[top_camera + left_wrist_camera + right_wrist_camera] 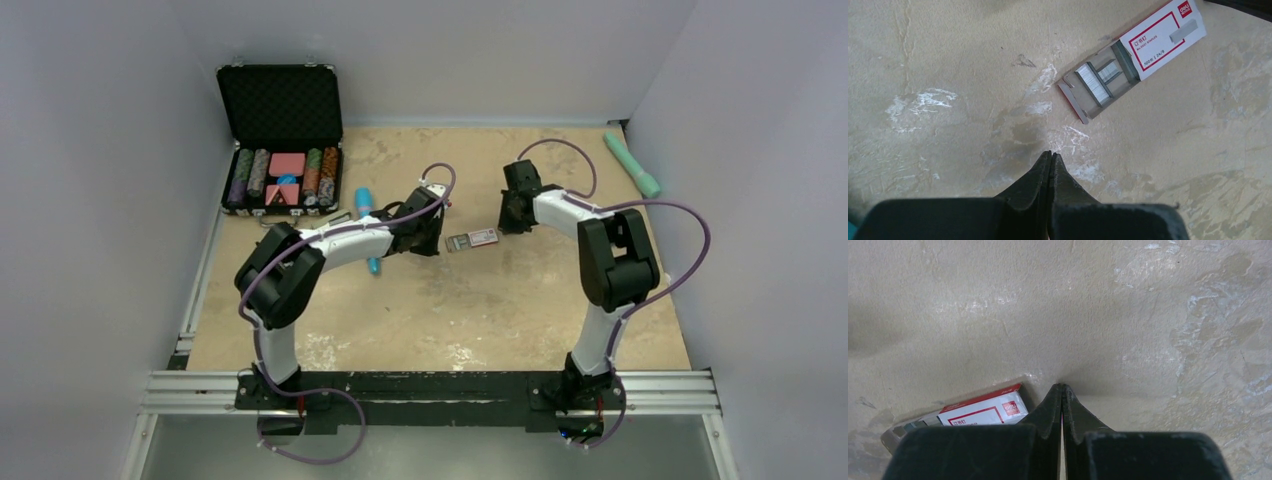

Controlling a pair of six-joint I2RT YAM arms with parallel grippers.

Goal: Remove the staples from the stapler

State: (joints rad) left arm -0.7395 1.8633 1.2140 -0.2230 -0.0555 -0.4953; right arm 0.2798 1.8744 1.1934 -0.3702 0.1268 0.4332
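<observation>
The left gripper (pixel 1050 156) and right gripper (pixel 1062 387) are both shut, empty. The staple box (pixel 1133 55) (flimsy card, loose strips (pixel 1094 85) inside) is probably best gripped across its sleeve.

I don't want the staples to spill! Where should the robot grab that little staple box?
Probably the white-and-red sleeve of the staple box, pinched across its two long edges from straight above. The box lies flat on the table, so its sides can be reached. Avoid the tray end: it is slid out, and the staples lie uncovered there.
</observation>
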